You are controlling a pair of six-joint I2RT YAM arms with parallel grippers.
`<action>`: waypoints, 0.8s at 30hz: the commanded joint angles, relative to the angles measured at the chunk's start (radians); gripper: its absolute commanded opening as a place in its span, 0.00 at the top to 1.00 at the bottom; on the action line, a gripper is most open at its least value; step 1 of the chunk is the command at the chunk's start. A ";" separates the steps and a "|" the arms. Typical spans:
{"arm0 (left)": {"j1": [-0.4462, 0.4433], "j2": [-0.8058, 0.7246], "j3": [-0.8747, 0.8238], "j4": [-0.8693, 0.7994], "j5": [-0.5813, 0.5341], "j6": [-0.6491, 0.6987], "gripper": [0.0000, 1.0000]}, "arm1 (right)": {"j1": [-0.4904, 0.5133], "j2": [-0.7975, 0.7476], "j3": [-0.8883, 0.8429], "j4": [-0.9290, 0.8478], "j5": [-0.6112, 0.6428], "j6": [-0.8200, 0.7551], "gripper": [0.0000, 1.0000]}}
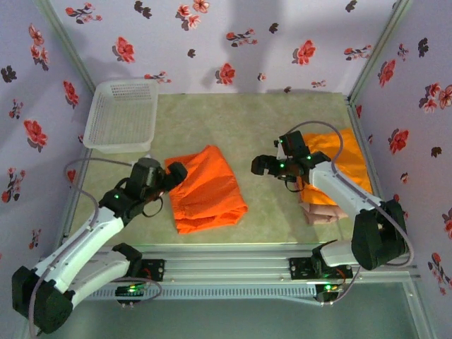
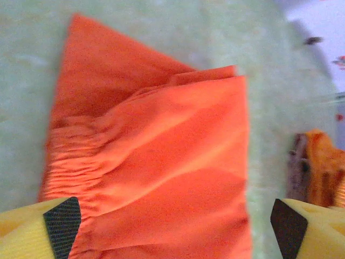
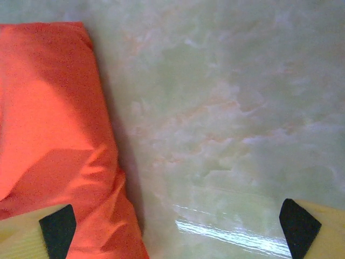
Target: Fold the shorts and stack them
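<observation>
Yellow fingers (image 2: 32, 232) with black pads sit at the bottom corners of the left wrist view, spread wide with nothing between them. The left claw (image 1: 175, 173) is empty and hangs over the far part of the left edge of the orange shorts (image 1: 208, 187) at mid-counter. In that view the gathered waistband (image 2: 70, 162) lies just by one pad, and the cloth runs out ahead and to the right.

From above, these shorts are folded into a rough oblong whose long axis runs near to far, tilted a little. They lie between the two claws — the left one at their edge, the right claw (image 1: 260, 166) across a strip of bare counter (image 1: 268, 120). It too gapes wide and holds nothing; its wrist view has the shorts' right edge off to the left.

Behind the right arm a second orange pair (image 1: 349, 159) lies on the pink-beige shorts (image 1: 321, 212).

So the left arm is nearer — I judge the next fold or lift starts there.
</observation>
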 commanded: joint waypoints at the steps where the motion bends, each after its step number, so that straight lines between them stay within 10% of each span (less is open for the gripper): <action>1: 0.004 0.043 0.008 0.057 0.123 -0.022 0.03 | 0.018 0.018 0.080 0.067 -0.083 0.045 0.01; 13: 0.109 0.270 -0.196 0.532 0.194 -0.149 0.01 | 0.186 0.405 0.498 0.195 -0.260 0.230 0.01; 24: 0.193 0.370 -0.277 0.636 0.193 -0.118 0.01 | 0.213 0.588 0.516 0.456 -0.346 0.467 0.01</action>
